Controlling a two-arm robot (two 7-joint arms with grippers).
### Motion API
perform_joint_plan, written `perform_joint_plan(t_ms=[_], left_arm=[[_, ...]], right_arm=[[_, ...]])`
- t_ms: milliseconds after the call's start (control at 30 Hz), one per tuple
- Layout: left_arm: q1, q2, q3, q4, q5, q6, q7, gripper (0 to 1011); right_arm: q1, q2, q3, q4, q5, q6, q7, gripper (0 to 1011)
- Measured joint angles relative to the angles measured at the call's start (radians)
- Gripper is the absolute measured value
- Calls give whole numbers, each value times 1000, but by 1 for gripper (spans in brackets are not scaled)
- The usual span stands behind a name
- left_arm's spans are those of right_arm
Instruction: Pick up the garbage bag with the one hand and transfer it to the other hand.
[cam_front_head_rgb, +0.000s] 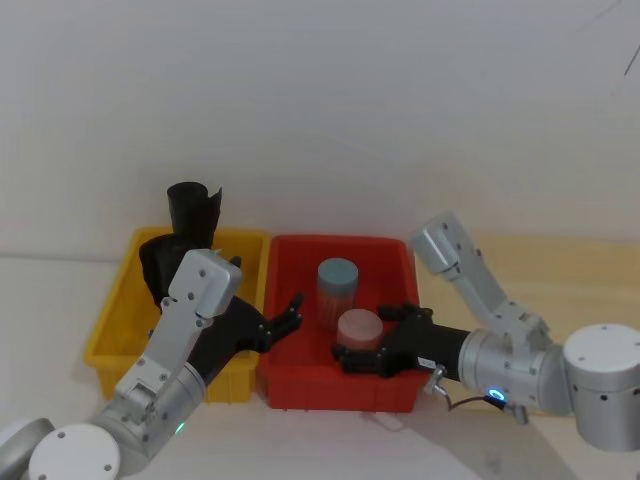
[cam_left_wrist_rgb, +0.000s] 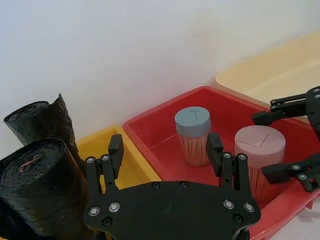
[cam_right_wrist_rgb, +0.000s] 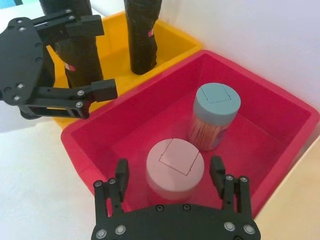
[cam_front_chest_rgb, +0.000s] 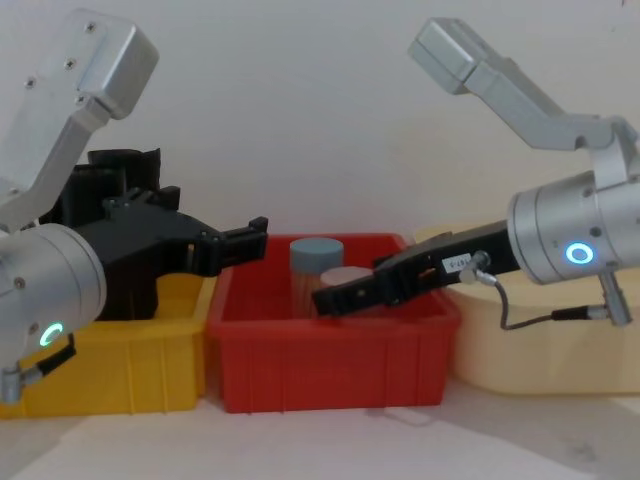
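The garbage bag (cam_front_head_rgb: 155, 262) is a black glossy roll standing upright in the yellow bin (cam_front_head_rgb: 118, 300); its label band shows in the right wrist view (cam_right_wrist_rgb: 71, 66). My left gripper (cam_front_head_rgb: 287, 312), on the green-lit arm, hangs open and empty beside the bag, with its fingertips over the wall between the yellow and red bins (cam_left_wrist_rgb: 165, 145). My right gripper (cam_front_head_rgb: 362, 337), on the blue-lit arm, is open inside the red bin (cam_front_head_rgb: 300, 250), its fingers either side of the pink-lidded jar (cam_right_wrist_rgb: 175, 167). Neither gripper touches the bag.
A second black roll with a wavy top (cam_front_head_rgb: 192, 210) stands behind the bag in the yellow bin. A blue-lidded jar (cam_front_head_rgb: 337, 290) stands in the red bin behind the pink one. A cream bin (cam_front_chest_rgb: 540, 350) sits to the right. A white wall is close behind.
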Motion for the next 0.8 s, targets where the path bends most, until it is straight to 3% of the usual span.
perform_joint_plan(t_ms=[233, 267, 433, 800], left_arm=[[0, 0, 0, 0, 0, 0, 0, 1000], [0, 0, 0, 0, 0, 0, 0, 1001], [0, 0, 0, 0, 0, 0, 0, 1001], [0, 0, 0, 0, 0, 0, 0, 1000]], right_arm=[[13, -14, -6, 24, -6, -6, -5, 868], [15, -17, -7, 30, -7, -7, -6, 799], [20, -22, -9, 39, -9, -10, -8, 666], [19, -18, 2, 25, -17, -23, -19, 663]])
